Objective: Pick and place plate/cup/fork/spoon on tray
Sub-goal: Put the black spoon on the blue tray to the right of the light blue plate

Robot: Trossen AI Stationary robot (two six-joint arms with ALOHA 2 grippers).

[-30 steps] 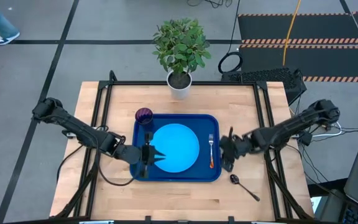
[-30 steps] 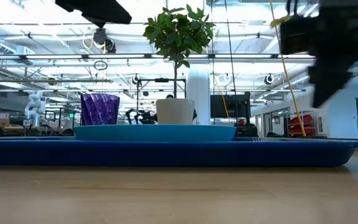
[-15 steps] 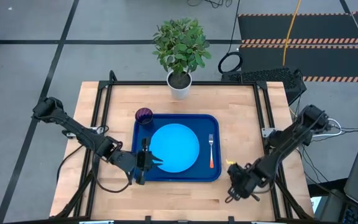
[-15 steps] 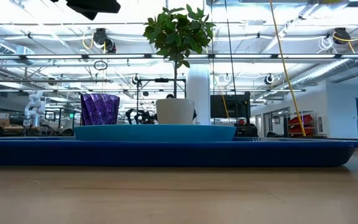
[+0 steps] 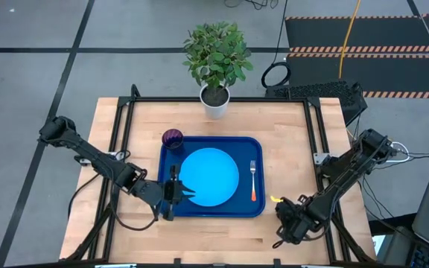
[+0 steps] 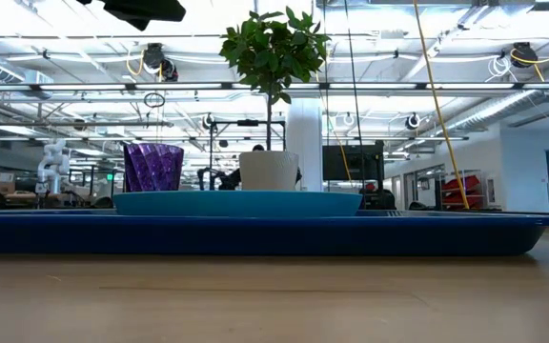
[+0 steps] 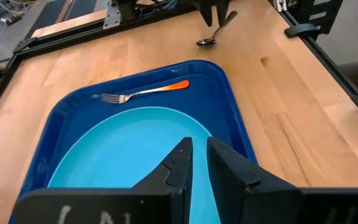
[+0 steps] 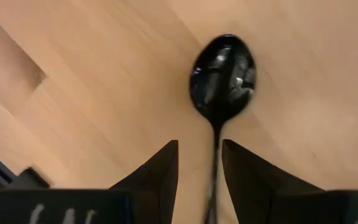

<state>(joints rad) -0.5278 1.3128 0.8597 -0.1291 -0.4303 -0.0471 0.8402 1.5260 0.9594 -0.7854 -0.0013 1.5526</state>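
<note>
Wooden table [image 5: 289,134]. Off the tray's [image 5: 259,208] near right corner, right gripper [image 8: 197,163] straddles the spoon [image 8: 222,71] handle, jaws slightly apart, not gripping. Left gripper [image 7: 194,155] nearly closed, empty, over plate [image 5: 208,176]. Fork [image 5: 253,181] on tray, cup [image 5: 172,138] at far left corner.

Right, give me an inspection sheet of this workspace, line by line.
Surface: pale wooden table, black-framed.
Job's things: round light-blue plate and orange-handled metal fork on the dark blue rectangular tray; purple translucent cup at the tray's far left corner; dark metal spoon on bare wood, off the tray.
Clutter: white-potted green plant at the far edge.
End effectors: left end effector over the plate, fingers nearly together, empty; right end effector open, straddling the spoon's handle.
Cables: black coil on the floor.
Surroundings: grey floor, striped mats.
</note>
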